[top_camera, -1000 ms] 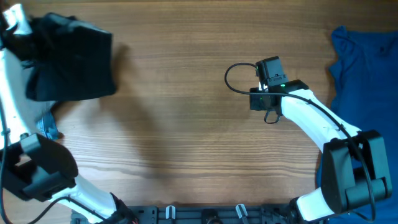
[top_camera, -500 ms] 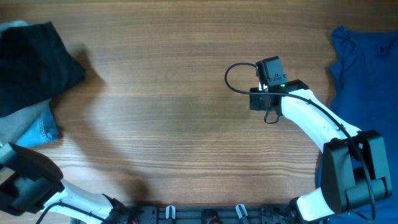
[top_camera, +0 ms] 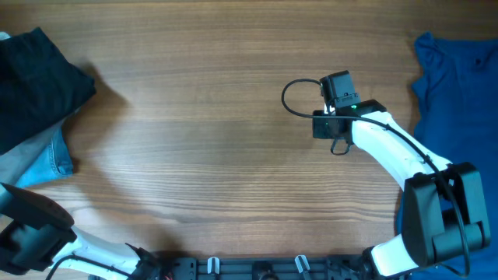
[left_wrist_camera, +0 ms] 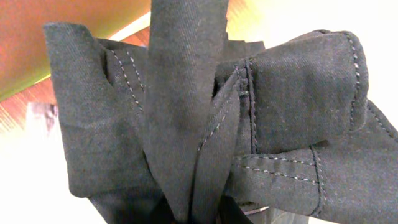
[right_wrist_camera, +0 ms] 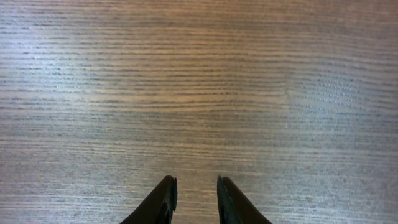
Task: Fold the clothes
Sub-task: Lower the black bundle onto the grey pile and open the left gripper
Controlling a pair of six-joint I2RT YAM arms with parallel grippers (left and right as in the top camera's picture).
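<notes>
The black shorts (top_camera: 39, 82) sit bunched at the table's far left edge, partly over a grey and light-blue garment (top_camera: 45, 159). In the left wrist view the black shorts (left_wrist_camera: 186, 106) fill the frame, folded with pale stitching. A fold of them runs down between the fingers of my left gripper (left_wrist_camera: 196, 214), which is starting to open. The overhead view does not take in that gripper. My right gripper (right_wrist_camera: 196, 182) hovers over bare wood at centre right, slightly open with nothing between its fingers.
A bright-blue garment (top_camera: 459, 85) lies at the right edge of the wooden table (top_camera: 210, 140). The right arm (top_camera: 389, 144) reaches in from the bottom right. The left arm's base (top_camera: 31, 233) sits at the bottom left.
The black shorts have moved left to the table's edge and spread lower. The left arm's upper white link has left the overhead view. The right arm has not moved.
</notes>
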